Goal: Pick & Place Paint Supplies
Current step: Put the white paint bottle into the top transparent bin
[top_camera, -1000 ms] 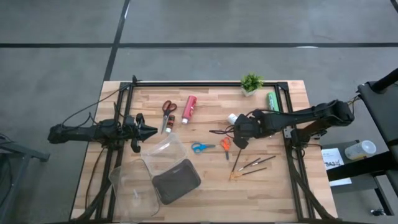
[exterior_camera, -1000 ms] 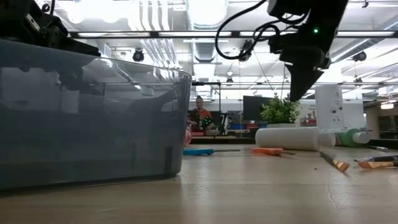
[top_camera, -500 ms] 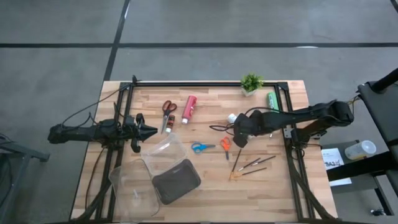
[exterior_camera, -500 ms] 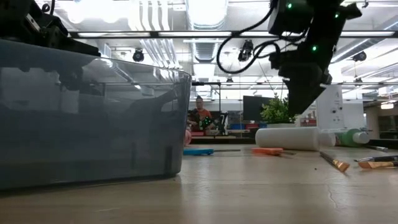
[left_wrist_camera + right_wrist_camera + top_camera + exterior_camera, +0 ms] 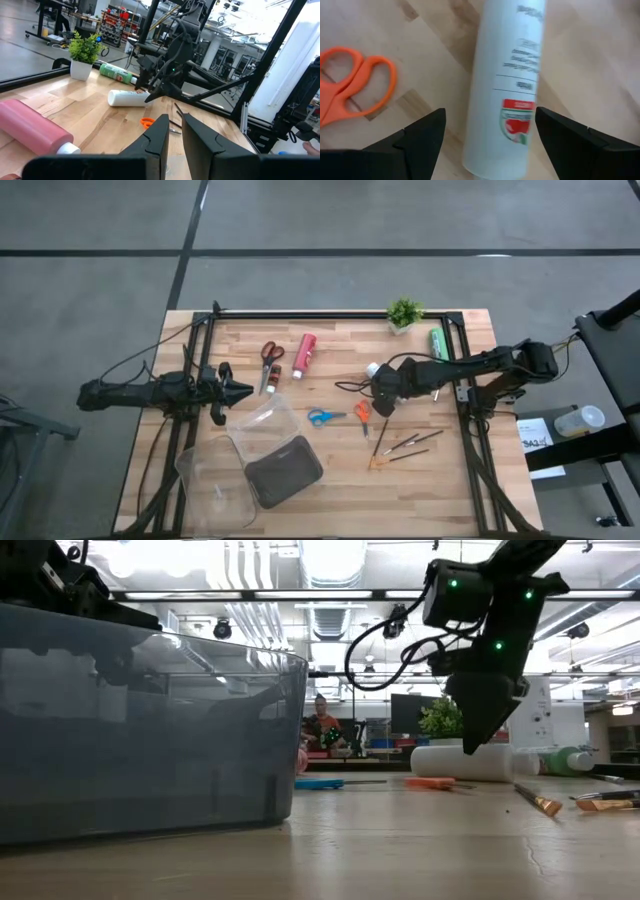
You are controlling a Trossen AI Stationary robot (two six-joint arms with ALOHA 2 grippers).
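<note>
Directly under spread right claw: white tube.

White tube lying flat, mid-table. Red tube and green tube lying toward far edge. Red, blue, orange scissors lying flat. Brushes lying clustered nearby.

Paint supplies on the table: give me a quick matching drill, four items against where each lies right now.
Items:
1. white tube
2. green tube
3. red tube
4. brushes

Places:
A. beside the red-handled scissors
B. beside the potted plant
C. between the open fingers of the right pincer
D. just in front and to the right of the orange scissors

Pairs: 1-C, 2-B, 3-A, 4-D
</note>
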